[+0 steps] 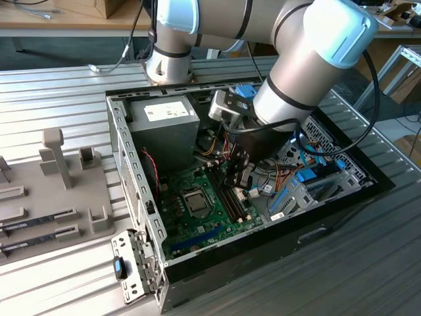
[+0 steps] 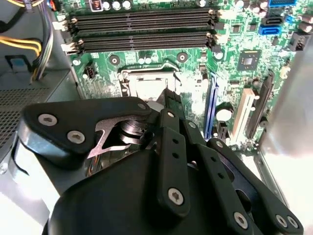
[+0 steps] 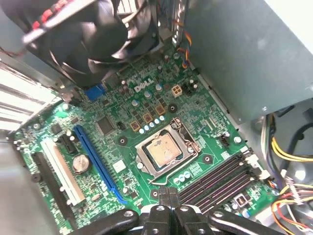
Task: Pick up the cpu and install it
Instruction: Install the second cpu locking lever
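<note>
We saw the cpu sitting in its socket, our gripper hovering above with fingers pressed together, holding nothing; an unseated chip could bend pins if pushed.

A ribbed grey metal table spreads under everything in the exterior view. Beyond its far edge runs a wooden bench with a cardboard box on it. A metal frame stands at the exterior view's right, under even, bright light
</note>
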Motion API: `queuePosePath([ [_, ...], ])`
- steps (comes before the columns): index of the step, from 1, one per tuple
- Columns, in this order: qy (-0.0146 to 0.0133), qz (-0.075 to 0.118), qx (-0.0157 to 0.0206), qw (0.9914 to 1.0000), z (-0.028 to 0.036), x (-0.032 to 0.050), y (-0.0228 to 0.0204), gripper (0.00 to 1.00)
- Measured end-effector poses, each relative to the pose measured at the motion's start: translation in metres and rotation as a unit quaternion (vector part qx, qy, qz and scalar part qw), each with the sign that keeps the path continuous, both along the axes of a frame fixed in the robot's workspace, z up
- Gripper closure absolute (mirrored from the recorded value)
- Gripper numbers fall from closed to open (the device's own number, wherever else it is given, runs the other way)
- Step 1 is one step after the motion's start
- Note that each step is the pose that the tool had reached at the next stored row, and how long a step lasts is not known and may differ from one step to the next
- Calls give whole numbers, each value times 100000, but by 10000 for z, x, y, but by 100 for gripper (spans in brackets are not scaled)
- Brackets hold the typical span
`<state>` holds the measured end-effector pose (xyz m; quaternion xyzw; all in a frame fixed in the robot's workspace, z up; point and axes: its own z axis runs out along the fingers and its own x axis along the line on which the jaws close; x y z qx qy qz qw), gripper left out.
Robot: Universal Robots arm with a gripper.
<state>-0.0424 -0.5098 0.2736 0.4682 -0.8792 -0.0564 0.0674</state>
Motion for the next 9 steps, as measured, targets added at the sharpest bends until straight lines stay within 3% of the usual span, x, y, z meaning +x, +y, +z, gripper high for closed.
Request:
queuePosePath([
  [2, -5, 2, 15, 100000, 36, 1, 2, 89],
  [9, -2, 1, 1, 100000, 40, 1, 1, 89],
])
